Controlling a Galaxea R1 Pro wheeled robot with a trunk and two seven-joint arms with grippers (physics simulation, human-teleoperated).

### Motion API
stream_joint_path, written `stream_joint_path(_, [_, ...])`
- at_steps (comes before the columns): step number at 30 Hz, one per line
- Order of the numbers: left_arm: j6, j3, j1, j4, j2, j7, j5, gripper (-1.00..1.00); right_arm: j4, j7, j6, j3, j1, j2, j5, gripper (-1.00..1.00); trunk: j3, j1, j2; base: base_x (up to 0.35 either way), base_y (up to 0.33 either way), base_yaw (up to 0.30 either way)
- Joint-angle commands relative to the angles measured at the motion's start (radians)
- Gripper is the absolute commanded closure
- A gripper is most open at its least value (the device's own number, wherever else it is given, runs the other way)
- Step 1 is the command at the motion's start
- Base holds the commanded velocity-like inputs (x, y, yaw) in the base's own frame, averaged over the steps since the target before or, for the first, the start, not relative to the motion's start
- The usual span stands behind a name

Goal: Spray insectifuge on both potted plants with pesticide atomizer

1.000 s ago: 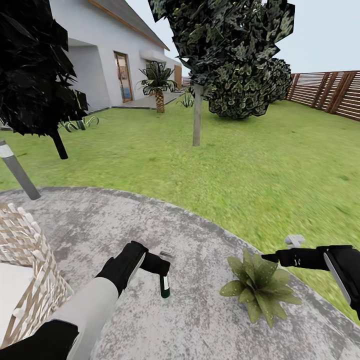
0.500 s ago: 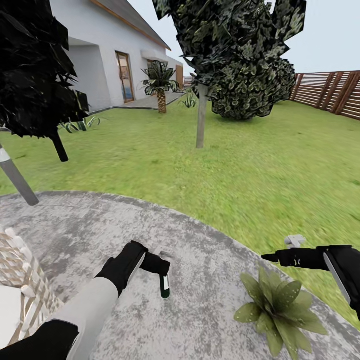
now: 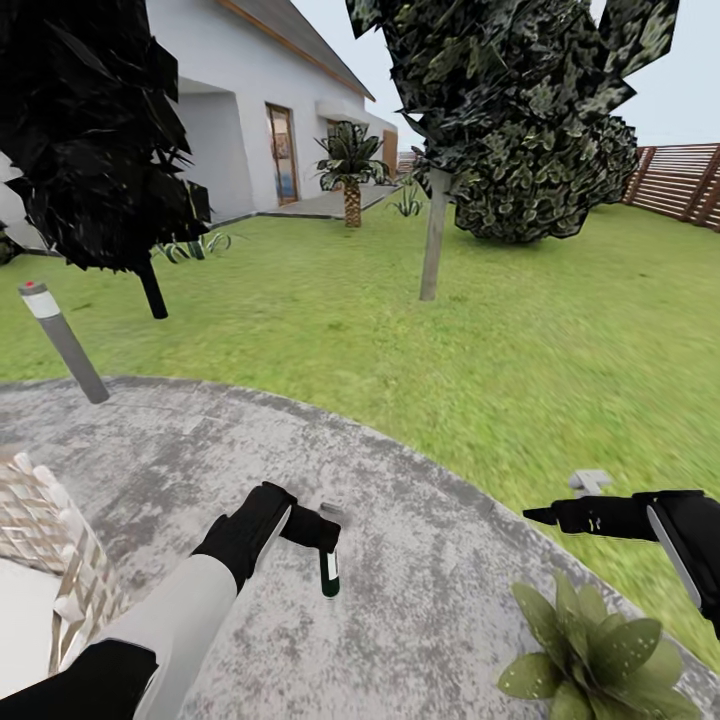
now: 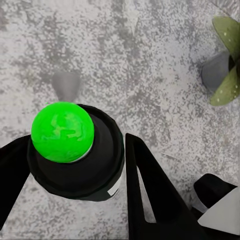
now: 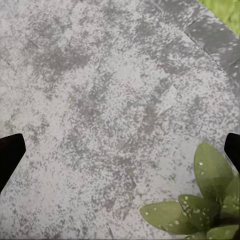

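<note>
My left gripper [image 3: 325, 540] is shut on the pesticide atomizer [image 3: 329, 568], a slim dark green bottle with a white label band, held upright above the grey patio [image 3: 300, 450]. In the left wrist view the gripper [image 4: 75, 167] has a black finger on each side of the bottle's bright green top [image 4: 62, 131]. My right gripper [image 3: 538, 516] hovers open over the patio edge, its fingertips spread wide in the right wrist view [image 5: 120, 150]. One potted plant [image 3: 600, 665], a low olive-green rosette, sits on the patio below the right gripper; it also shows as leaves [image 4: 227, 70] and a rosette [image 5: 205, 210].
A grey bollard lamp [image 3: 62, 340] stands at the patio's left edge. A woven wicker seat [image 3: 50, 540] is at lower left. Lawn [image 3: 520, 350] lies beyond, with a thin tree trunk [image 3: 433, 235], a dark tree [image 3: 100, 150], a palm [image 3: 350, 170], a white house and a slatted fence [image 3: 690, 180].
The whole picture has shifted right, so the camera has turned left; the potted plant now lies lower and further right in view. Both arms keep their pose, the atomizer still held.
</note>
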Motion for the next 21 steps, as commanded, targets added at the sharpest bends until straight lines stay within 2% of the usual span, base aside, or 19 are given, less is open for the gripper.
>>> stream_joint_path(1, [0.002, 0.000, 0.000, -0.002, 0.000, -0.008, -0.010, 1.00, -0.001, 0.005, 0.006, -0.001, -0.001, 0.000, 0.002, -1.00, -0.001, 0.000, 0.000, 0.332, 0.000, 0.010])
stream_joint_path(8, [0.002, 0.000, 0.000, -0.002, 0.000, -0.008, -0.010, 1.00, -0.001, 0.005, 0.006, -0.001, -0.001, 0.000, 0.002, -1.00, -0.001, 0.000, 0.000, 0.309, 0.086, 0.002])
stream_joint_path(14, [0.002, 0.000, 0.000, -0.001, 0.000, -0.008, -0.010, 1.00, -0.001, 0.005, 0.006, -0.001, -0.001, 0.000, 0.002, -1.00, -0.001, 0.000, 0.000, 0.099, 0.026, 0.000])
stream_joint_path(18, [0.002, 0.000, 0.000, -0.002, 0.000, -0.008, -0.010, 1.00, -0.001, 0.005, 0.006, -0.001, -0.001, 0.000, 0.002, -1.00, -0.001, 0.000, 0.000, 0.270, 0.001, 0.000])
stream_joint_path(21, [0.002, 0.000, 0.000, -0.001, 0.001, -0.008, -0.010, 1.00, -0.001, 0.005, 0.006, -0.002, -0.001, 0.000, 0.002, -1.00, -0.001, 0.000, 0.000, 0.089, 0.000, 0.000])
